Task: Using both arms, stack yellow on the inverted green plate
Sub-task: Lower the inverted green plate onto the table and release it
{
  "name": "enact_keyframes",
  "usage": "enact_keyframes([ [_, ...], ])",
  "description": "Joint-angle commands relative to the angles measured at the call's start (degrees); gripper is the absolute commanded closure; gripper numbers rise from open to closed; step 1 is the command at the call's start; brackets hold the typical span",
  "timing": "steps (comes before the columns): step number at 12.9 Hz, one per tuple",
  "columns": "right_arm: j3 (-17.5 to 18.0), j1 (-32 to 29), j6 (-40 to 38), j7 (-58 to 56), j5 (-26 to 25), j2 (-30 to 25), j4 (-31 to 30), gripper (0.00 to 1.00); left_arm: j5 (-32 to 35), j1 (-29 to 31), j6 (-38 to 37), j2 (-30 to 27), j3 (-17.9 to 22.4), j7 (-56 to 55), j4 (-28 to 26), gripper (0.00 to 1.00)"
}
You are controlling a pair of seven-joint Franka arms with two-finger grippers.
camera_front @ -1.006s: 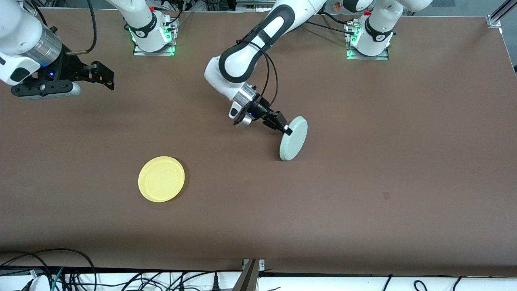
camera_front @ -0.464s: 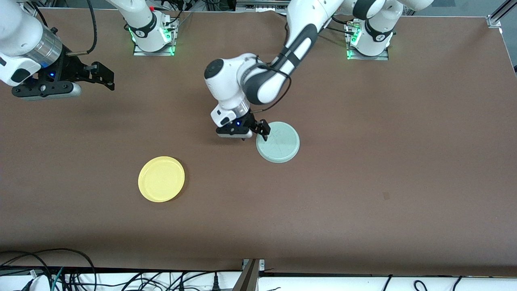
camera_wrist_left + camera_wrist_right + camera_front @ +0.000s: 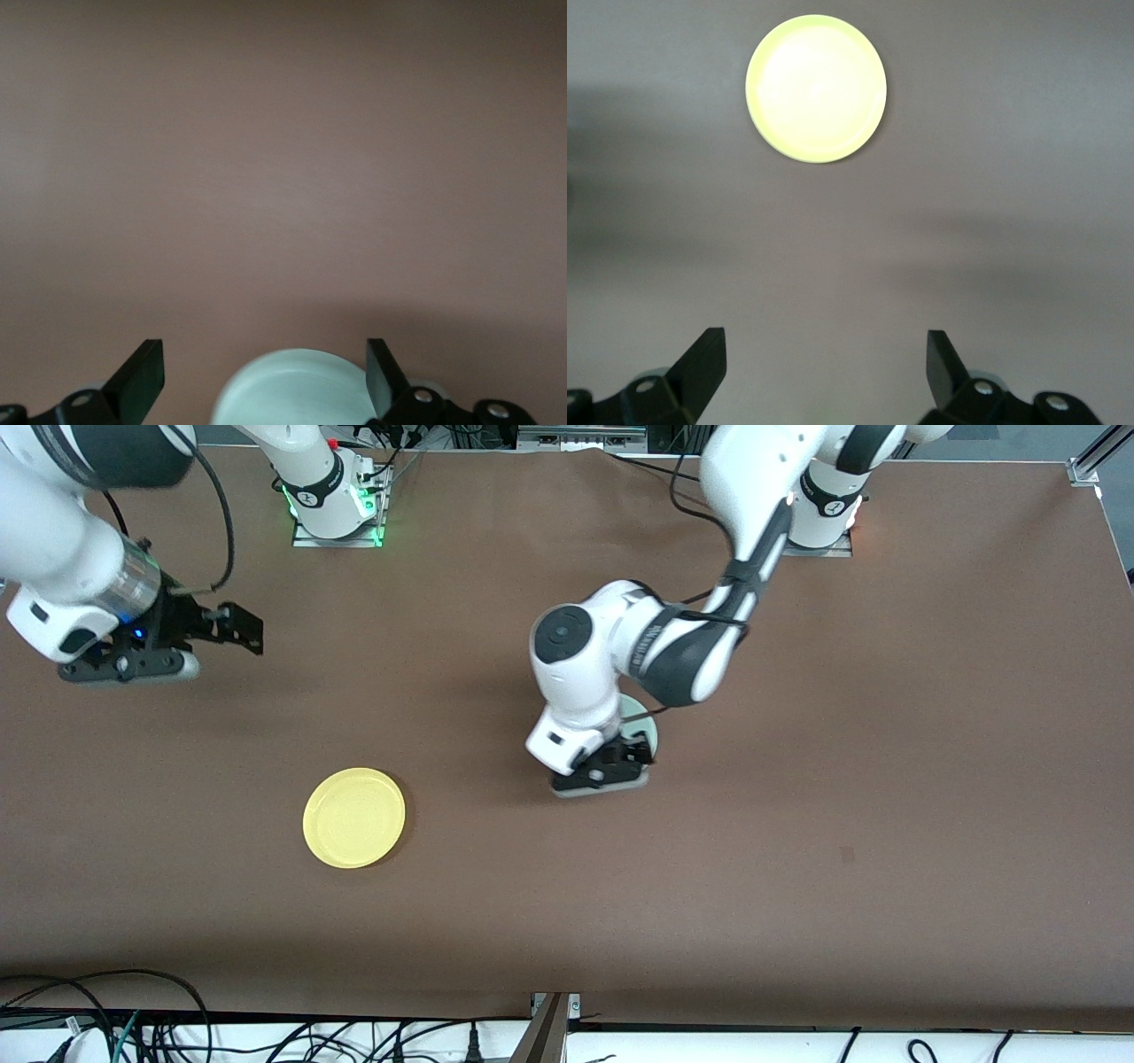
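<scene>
green plate [image 3: 645, 726] lies mostly hidden beneath left hand [image 3: 620, 766].

Even overhead light is cast across the table [image 3: 797, 868]; soft shadows are thrown beneath both arms; the yellow plate [image 3: 816, 88] is overexposed.

**Green plate down, left arm lifts off**

Green plate [image 3: 649, 731], on edge a second ago, now lies flat on table. Left gripper [image 3: 611, 772] has let go, fingers spread, hovering over it. Right gripper [image 3: 232, 627] has drifted slightly toward yellow plate [image 3: 354, 817].
</scene>
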Motion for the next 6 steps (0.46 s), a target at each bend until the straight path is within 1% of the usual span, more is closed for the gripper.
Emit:
enact_keyframes([
  [1, 0.1, -0.6, 6.8, -2.0, -1.7, 6.9, 0.7, 0.0, -1.1, 6.3, -8.8, -8.8, -0.6, 3.9, -3.0, 0.0],
  [2, 0.1, -1.3, 9.7, -3.8, -2.4, 8.7, 0.7, 0.0, -1.1, 8.8, -11.5, -11.2, -0.6, 8.2, -3.1, 0.0],
  [4, -0.2, -2.4, 15.3, -7.6, -3.7, 14.2, 1.5, 0.0, -1.8, 14.9, -15.4, -15.8, -0.9, 18.3, -3.2, 0.0],
  [6, -0.2, -5.1, 18.4, -10.0, -3.0, 21.6, 5.7, 0.0, -1.8, 19.0, -19.5, -18.6, -0.9, 29.7, -3.4, 0.0],
])
